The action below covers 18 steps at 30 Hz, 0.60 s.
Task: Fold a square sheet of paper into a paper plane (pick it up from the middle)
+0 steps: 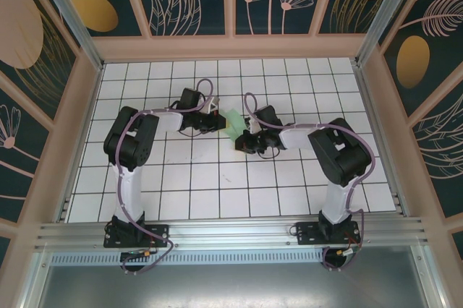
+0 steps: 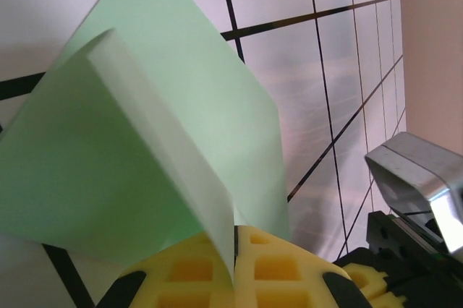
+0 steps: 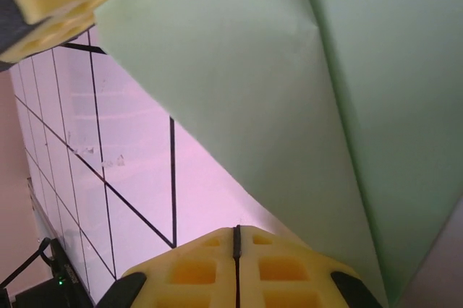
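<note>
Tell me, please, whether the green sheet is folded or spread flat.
Folded: the sheet doubles over itself, one edge pinched in the left end effector.

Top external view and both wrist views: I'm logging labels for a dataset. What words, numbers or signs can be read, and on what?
None. The square sheet of paper is plain, the white grid tiles bear only black lines, and the wall panels show leaf and flower shapes without lettering.

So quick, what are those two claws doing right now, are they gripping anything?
Left gripper: closed, pinching the green paper.
Right gripper: closed, nothing visibly pinched; the paper hangs beside it.
</note>
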Each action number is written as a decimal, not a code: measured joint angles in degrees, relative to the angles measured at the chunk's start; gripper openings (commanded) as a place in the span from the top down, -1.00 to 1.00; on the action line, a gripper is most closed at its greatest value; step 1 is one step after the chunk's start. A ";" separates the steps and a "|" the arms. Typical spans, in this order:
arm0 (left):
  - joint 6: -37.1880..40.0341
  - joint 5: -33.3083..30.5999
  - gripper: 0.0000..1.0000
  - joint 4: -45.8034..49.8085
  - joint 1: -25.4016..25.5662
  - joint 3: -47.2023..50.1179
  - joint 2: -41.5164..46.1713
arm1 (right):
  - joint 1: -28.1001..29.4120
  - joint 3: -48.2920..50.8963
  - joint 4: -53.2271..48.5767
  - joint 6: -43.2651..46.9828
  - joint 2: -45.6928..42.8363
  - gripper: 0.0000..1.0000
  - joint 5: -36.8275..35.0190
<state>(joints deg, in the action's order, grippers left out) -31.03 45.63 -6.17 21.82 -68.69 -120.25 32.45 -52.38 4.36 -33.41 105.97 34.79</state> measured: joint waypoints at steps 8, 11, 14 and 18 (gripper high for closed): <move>1.11 0.68 0.91 -0.02 -0.17 -1.20 -1.66 | -0.37 0.04 -0.26 0.00 -3.26 0.79 0.85; 1.51 0.72 0.91 -0.02 -0.20 -1.51 -2.43 | -1.64 -0.02 0.04 -0.11 -4.22 0.81 1.31; 1.68 0.98 0.90 0.00 -0.20 -1.90 -3.21 | -4.02 -0.09 0.92 -0.52 -4.17 0.84 1.29; 2.27 1.77 0.90 0.11 -0.20 -3.30 -4.00 | -5.81 -2.10 1.38 -1.11 -2.47 0.84 1.22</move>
<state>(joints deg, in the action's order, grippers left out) -28.75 47.40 -6.07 21.63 -71.99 -124.25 26.63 -54.48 5.74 -34.52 103.50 36.01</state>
